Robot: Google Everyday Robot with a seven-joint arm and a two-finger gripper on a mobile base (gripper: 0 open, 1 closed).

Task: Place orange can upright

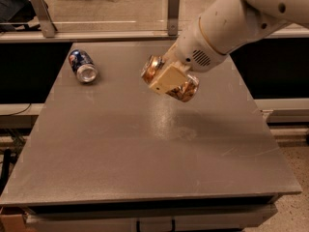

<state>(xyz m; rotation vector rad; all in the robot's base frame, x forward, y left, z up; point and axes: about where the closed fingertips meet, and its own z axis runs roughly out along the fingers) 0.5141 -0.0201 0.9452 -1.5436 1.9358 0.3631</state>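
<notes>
My gripper is shut on the orange can, a dented copper-coloured can. It holds the can lying on its side in the air, well above the middle of the grey table. The can's ends stick out on both sides of the cream finger, one end to the upper left and the body to the lower right. The white arm reaches in from the upper right.
A blue can with a silver end lies on its side at the table's far left. Beyond the far edge there is a rail with metal posts. The floor drops away at the table's right.
</notes>
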